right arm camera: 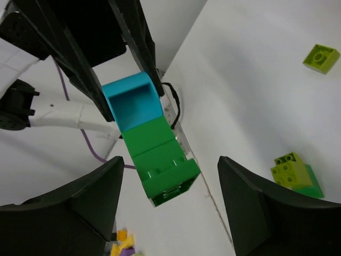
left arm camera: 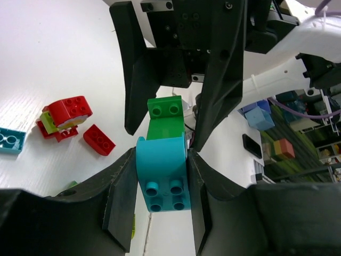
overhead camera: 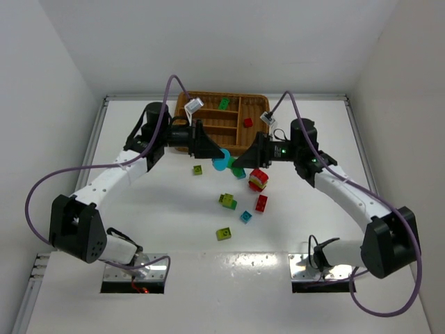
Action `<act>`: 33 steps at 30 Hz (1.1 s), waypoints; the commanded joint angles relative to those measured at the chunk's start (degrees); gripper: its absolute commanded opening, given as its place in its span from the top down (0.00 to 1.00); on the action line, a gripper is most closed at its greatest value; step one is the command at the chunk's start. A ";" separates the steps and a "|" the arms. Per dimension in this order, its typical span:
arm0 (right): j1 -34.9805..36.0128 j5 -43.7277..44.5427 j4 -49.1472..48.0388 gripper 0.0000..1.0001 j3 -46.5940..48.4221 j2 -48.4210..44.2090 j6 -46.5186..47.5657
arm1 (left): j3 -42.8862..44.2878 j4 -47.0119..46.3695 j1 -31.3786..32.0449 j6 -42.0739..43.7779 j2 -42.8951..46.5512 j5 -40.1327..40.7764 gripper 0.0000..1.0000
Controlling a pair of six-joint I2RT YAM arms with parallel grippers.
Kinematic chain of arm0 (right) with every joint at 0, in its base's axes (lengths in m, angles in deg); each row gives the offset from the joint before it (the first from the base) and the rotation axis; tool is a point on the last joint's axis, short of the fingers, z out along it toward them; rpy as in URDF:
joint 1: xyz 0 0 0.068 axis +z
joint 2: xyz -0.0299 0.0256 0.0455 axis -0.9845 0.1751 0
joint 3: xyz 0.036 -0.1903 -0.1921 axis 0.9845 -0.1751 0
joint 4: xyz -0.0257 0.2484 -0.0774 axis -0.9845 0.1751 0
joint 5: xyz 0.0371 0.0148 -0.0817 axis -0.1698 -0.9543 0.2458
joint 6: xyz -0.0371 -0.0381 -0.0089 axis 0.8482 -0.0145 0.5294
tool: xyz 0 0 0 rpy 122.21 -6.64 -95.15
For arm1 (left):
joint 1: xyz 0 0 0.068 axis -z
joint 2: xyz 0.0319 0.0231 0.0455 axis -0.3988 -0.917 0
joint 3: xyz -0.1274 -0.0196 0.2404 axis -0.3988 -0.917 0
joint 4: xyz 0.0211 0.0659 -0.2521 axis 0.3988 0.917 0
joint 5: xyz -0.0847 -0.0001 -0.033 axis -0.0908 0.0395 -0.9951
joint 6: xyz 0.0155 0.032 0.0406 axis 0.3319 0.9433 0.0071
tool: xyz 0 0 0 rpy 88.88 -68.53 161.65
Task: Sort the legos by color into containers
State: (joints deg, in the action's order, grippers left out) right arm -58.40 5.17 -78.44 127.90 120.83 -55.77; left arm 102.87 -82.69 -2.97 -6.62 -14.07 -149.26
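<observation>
1. The wicker tray [overhead camera: 212, 120] lies at the middle of the worktop's [overhead camera: 174, 223] far edge.
2. A green brick [overhead camera: 224, 104] lies in the tray's farthest long section. A red brick [overhead camera: 247, 122] lies in the crosswise section at its right end.
3. Just in front of the tray, the left gripper [left arm camera: 161, 154] is clamped on a cyan piece [left arm camera: 161, 181], with a finger pressed to each side.
4. A green piece [left arm camera: 166, 125] is stuck to the cyan piece and points at the right gripper [right arm camera: 170, 160].
5. The right gripper's jaws are spread wide on either side of the green piece, clear of it.
6. Toward the worktop's centre, well short of the tray, lie:
   - a red and yellow-green clump [overhead camera: 258, 179]
   - a loose red brick [overhead camera: 261, 203]
   - a yellow-green and green clump [overhead camera: 227, 201]
   - a small cyan brick [overhead camera: 245, 216]
   - a yellow-green brick [overhead camera: 223, 234]
7. A smaller yellow-green brick [overhead camera: 197, 169] sits below the left gripper.
</observation>
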 commanded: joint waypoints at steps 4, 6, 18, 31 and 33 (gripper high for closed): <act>0.37 -6.28 -11.99 0.32 0.19 0.84 -4.57 | 1.55 -3.71 -0.14 0.01 0.93 -2.70 1.00; 0.89 -7.07 -12.70 0.35 0.19 1.55 -5.44 | 1.55 -3.71 -0.14 0.01 0.41 -2.70 1.00; 2.04 -8.83 -11.91 0.53 0.71 3.30 -5.79 | 3.40 -2.48 -0.14 0.27 -0.65 -2.70 1.00; -1.04 7.33 -1.82 1.00 -3.14 -2.93 -5.09 | 5.25 2.34 -3.38 3.08 -1.71 -2.09 1.00; -2.53 10.49 0.55 1.00 -4.29 -5.47 -4.48 | 5.25 3.31 -5.23 3.69 -1.71 -2.08 1.00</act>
State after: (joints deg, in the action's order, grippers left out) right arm -59.27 8.67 -81.52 124.91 119.46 -61.39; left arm 105.71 -79.98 -5.20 -5.03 -16.30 -150.79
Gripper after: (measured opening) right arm 0.412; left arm 0.429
